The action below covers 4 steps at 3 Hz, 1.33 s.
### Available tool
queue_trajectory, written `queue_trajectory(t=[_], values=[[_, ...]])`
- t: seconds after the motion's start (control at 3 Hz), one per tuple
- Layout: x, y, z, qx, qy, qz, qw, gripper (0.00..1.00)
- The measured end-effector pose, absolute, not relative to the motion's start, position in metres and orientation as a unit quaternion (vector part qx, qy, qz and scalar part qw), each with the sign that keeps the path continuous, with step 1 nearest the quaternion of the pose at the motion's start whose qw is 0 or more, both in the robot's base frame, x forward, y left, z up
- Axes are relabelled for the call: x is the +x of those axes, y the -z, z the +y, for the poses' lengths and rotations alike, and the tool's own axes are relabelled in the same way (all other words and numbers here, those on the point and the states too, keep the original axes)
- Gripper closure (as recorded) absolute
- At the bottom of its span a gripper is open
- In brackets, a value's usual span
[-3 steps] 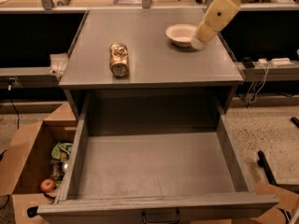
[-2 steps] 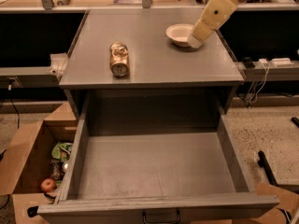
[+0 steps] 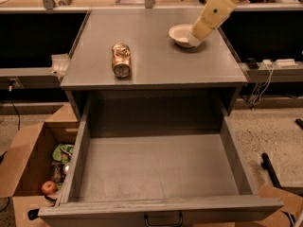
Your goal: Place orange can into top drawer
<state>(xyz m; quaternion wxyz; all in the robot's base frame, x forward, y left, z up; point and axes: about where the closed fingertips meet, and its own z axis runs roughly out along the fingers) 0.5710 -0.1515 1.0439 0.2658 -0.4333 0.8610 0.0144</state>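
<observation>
The can (image 3: 121,59) lies on its side on the grey table (image 3: 161,67), left of the middle and towards the front edge, one silver round end facing the camera and its golden sides dented. Nothing touches it. Directly below the table's front edge the drawer (image 3: 156,167) stands pulled fully out, its grey floor and side walls in plain sight, a small dark handle (image 3: 163,219) in the middle of its flat front. Well apart from the can, at the back right of the table, sits a white bowl (image 3: 179,34). The cream-coloured arm (image 3: 215,11) slants down from the upper right, and the end effector (image 3: 194,39) at its tip appears at the bowl's right rim, overlapping it; whether it touches the bowl, and whether it is released or clenched, I cannot tell, since the arm's casing covers it from this view. It holds nothing that can be seen. On the floor left of the drawer a cardboard box (image 3: 23,155) stands open, with a red apple (image 3: 48,187) and some green wrapping inside.
</observation>
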Motion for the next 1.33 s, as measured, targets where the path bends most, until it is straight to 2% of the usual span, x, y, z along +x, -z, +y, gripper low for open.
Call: queue_trajectory(t=[0.67,1.33], values=[[0.635,-1.031,-0.128,-0.318,-0.015,0.906,0.279,0.0],[0.655,-1.02,-0.118,-0.284,-0.013,0.916,0.285,0.0]])
